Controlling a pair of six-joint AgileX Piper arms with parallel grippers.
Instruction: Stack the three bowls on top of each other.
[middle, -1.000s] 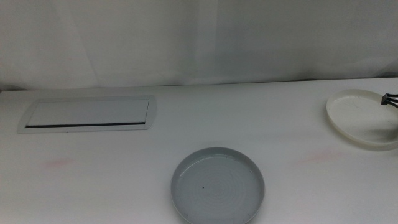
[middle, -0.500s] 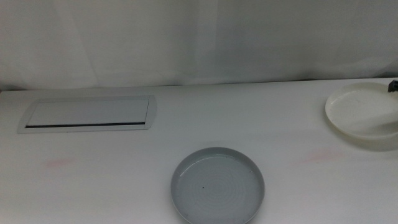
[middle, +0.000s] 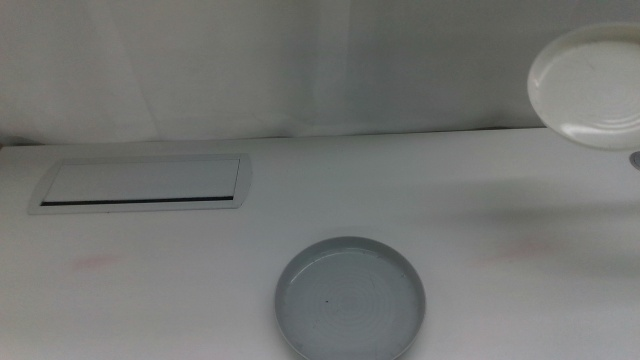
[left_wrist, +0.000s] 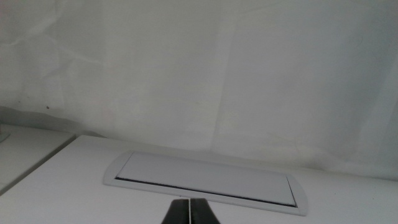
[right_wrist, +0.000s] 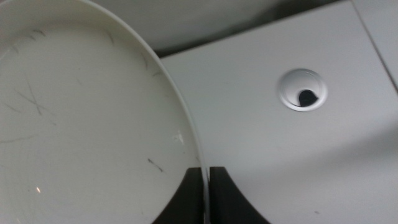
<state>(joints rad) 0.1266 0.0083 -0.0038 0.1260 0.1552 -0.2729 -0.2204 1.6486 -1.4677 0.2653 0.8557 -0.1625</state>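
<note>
Grey bowl (middle: 350, 298) sits flat on counter (middle: 200, 290) nearest us, centre front. Behind it at left, silver-framed panel (middle: 142, 183) lies flush; our left gripper (left_wrist: 189, 211) faces it, fingers pressed together, empty. Far right, our right gripper (right_wrist: 206, 193) pinches white bowl (middle: 588, 88) by rim, bowl lifted clear of counter, tilted.

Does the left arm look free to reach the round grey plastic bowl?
Probably yes: the grey bowl sits alone on open table, and the right gripper holds the white bowl aloft, clear.
</note>
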